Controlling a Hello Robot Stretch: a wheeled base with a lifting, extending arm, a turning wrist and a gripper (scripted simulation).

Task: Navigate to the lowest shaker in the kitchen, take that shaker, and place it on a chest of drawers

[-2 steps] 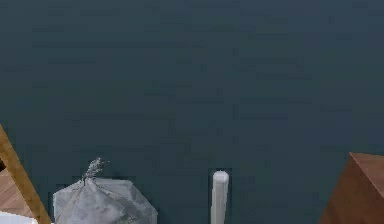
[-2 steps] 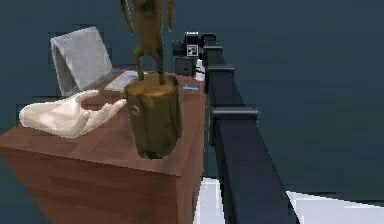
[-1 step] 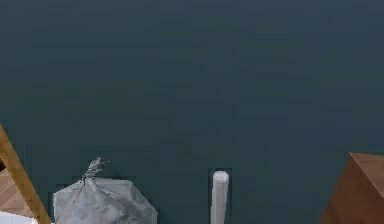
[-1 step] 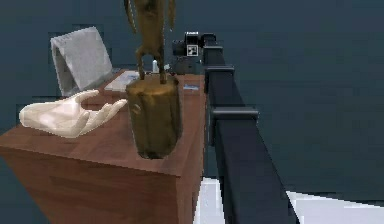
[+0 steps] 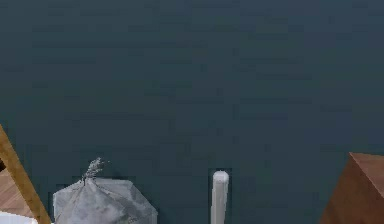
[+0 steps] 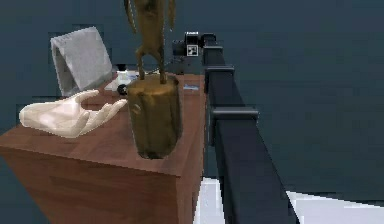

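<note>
The hand (image 6: 176,58) reached out over the top of a brown wooden cabinet (image 6: 100,165) at the end of the dark arm (image 6: 235,130), its far end partly hidden behind a bronze statue (image 6: 154,105). Whether it grasped anything could not be told, since the cabinet top and other things lay right behind it. Judging by the task, this looked like the placing step, with the cabinet serving as the chest of drawers, though no drawer fronts could be made out. To do it well, the robot would want to bring the shaker down onto a bare patch of wood on the arm's side of the hand, not toward the statue just in front of it, which stood tall on a narrow drum base and would likely tip at a knock. It should lower until the shaker's base sat flat, then draw straight back along the arm's line. A pale palm sculpture (image 6: 68,115) lay well to the left of the hand, and a grey slanted folded piece stood right behind it. The shaker itself could not be named with confidence: a small pale-and-dark blob (image 6: 125,74) sat on the wood just left of the hand, past the statue, too small to show shape or cap.
</note>
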